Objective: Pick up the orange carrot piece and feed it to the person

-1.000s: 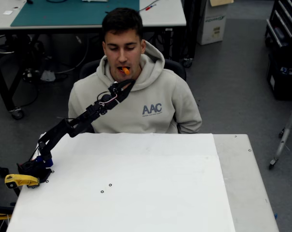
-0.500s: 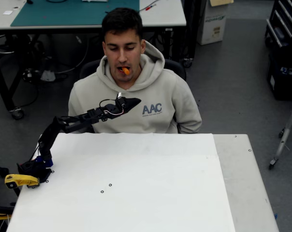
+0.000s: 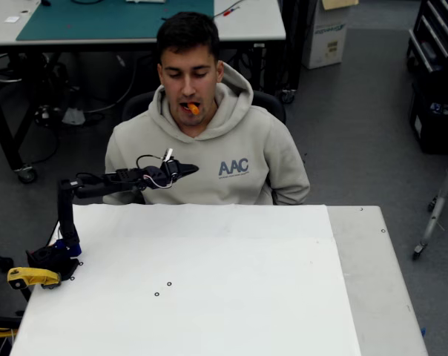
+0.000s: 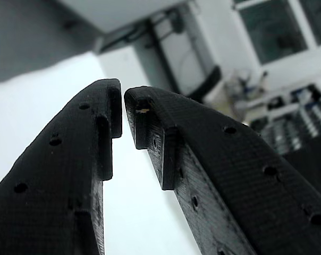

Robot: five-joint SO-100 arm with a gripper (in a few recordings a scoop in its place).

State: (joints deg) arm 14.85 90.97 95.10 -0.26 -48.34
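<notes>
Carrot piece (image 3: pixel 193 108) in person's (image 3: pixel 209 148) mouth; hand (image 3: pixel 191 170) empty, nearly closed.

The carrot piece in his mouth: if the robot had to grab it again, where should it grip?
Probably the free orange end of the carrot piece sticking out from the person's lips, approached from the front. The rest is inside his mouth, so only that stub is exposed. The gripper sits empty at his chest.
</notes>
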